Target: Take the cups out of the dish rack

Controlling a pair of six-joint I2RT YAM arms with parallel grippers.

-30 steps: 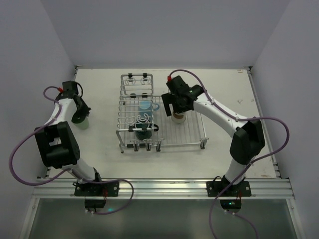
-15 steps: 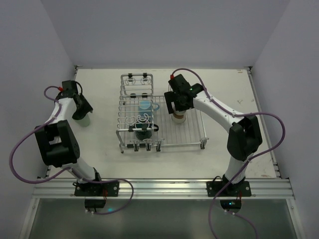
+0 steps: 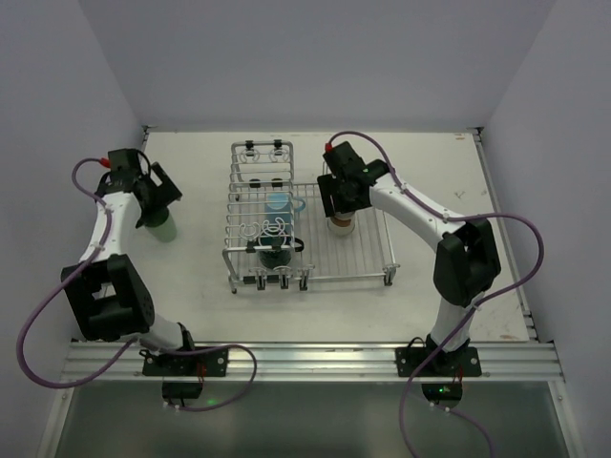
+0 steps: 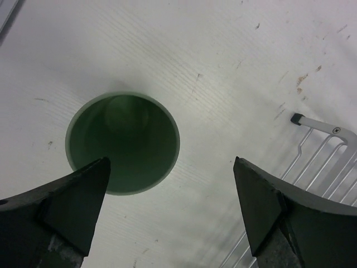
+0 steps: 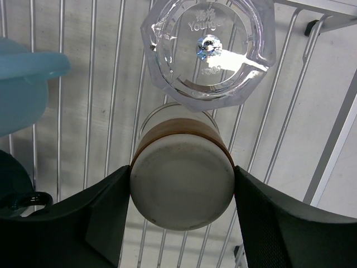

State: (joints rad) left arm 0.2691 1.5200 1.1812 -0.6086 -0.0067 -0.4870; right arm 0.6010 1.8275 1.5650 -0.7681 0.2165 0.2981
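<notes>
1. The brown cup sits mouth-down on the flat grid of the dish rack, which stands around the middle of the table.
2. It looks like a stiff, glazed, breakable cup, probably light but slick. Upside down it offers no rim to pinch, so the best hold is likely across its round wall at the brown band.
3. The right end effector brackets that wall, one finger on each side. They lie against it or just beside it, and I cannot tell whether they press.
4. Its upturned base is cream and plain, above a brown ring on a paler body.
5. The clear glass is also inverted, just beside the brown cup. It has a faceted, many-sided foot and looks the most fragile and slippery, so the pads should probably meet flat facets.
6. The light-blue mug and the dark teal cup stand under the rack's raised section, on its side facing the table's left edge.
7. The pale green cup stands upright near the table's left edge, well apart from the rack. It has a thin rim and a dark interior.
8. The left end effector hangs above it, spread wide and holding nothing.
</notes>
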